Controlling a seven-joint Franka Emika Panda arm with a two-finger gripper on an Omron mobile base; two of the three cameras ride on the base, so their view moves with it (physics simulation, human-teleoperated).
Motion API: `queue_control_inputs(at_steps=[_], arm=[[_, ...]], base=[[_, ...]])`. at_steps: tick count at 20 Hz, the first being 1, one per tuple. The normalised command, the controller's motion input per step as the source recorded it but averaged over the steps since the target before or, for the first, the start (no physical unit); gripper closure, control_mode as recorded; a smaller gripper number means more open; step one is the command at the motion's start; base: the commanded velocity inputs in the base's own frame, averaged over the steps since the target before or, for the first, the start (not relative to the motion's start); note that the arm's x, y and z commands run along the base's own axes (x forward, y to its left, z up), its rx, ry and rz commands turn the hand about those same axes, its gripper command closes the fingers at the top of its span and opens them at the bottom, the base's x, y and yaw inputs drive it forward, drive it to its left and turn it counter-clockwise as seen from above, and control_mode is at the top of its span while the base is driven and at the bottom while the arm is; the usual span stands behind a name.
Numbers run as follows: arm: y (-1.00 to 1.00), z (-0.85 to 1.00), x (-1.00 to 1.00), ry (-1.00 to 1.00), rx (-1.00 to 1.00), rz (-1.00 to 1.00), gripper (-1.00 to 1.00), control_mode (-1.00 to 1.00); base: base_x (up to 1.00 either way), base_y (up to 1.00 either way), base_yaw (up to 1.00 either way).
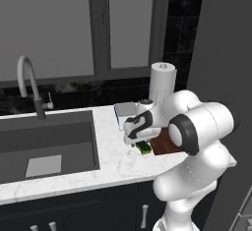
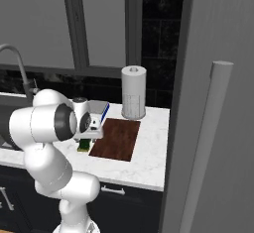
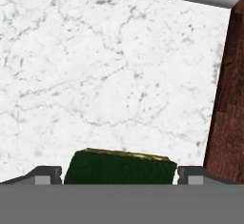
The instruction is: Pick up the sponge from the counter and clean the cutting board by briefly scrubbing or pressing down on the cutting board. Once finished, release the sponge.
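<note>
I can read no text anywhere. The paper towel roll [image 2: 134,92] standing at the far side of my counter [image 1: 113,161] carries a faint grey patch low on its side, but it is too small for me to make out letters. The scale [image 2: 97,109] left of the roll shows no digits I can read.

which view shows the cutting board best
The right base view: the cutting board lies in full on the counter. The left base view shows a sliver behind the arm; the hand view shows one edge.
</note>
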Motion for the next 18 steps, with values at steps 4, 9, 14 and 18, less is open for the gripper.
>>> queue_control_inputs(at_steps=[4,9,14,18], arm=[[0.10,-0.48,0.00,0.00,0.00,0.01,-1.00,-1.00],[0.05,-0.45,0.00,0.00,0.00,0.00,-1.00,-1.00],[0.06,-0.44,0.00,0.00,0.00,0.00,-1.00,-1.00],[0.02,-0.44,0.00,0.00,0.00,0.00,1.00,-1.00]], base=[[0.00,0.00,0.00],[0.00,0.00,0.00],[0.00,0.00,0.00],[0.00,0.00,0.00]])
